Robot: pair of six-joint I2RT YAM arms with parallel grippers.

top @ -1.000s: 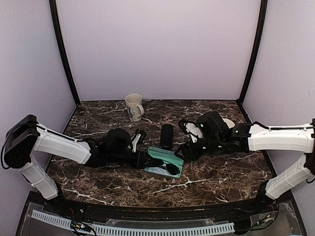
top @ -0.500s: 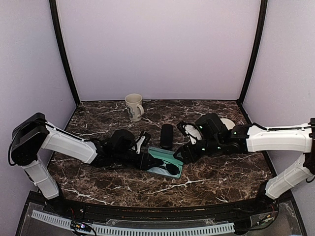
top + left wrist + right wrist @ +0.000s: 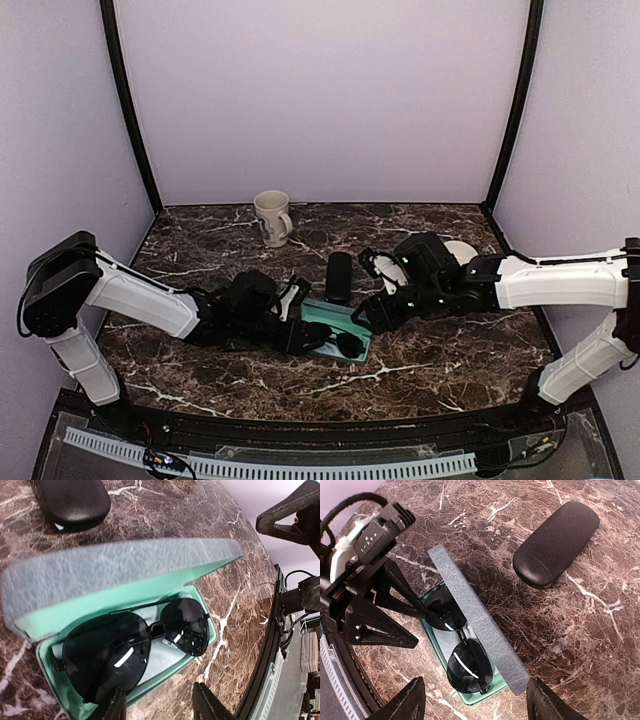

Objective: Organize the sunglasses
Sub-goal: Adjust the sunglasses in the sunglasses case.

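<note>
A thin-framed pair of sunglasses (image 3: 140,645) with dark lenses lies in the open grey-blue case (image 3: 120,565), on its teal lining. The case's lid stands raised on the far side. My left gripper (image 3: 160,707) is open at the case's left end. One of its fingers (image 3: 116,705) rests at the edge of a lens and the other hangs over the table outside the near wall. My right gripper (image 3: 475,705) is open wide, just above the right end of the case (image 3: 480,625) and apart from the sunglasses (image 3: 462,650). In the top view the sunglasses (image 3: 340,341) lie between both grippers.
A closed black oblong case (image 3: 339,277) lies just behind the open one. A cream mug (image 3: 272,217) stands at the back left. A white object (image 3: 462,250) shows partly behind the right arm. The table's front edge (image 3: 300,412) runs close below the case.
My left gripper has moved a little toward the front, still at the case's left end. The right gripper has barely moved. The sunglasses stay in the case.
</note>
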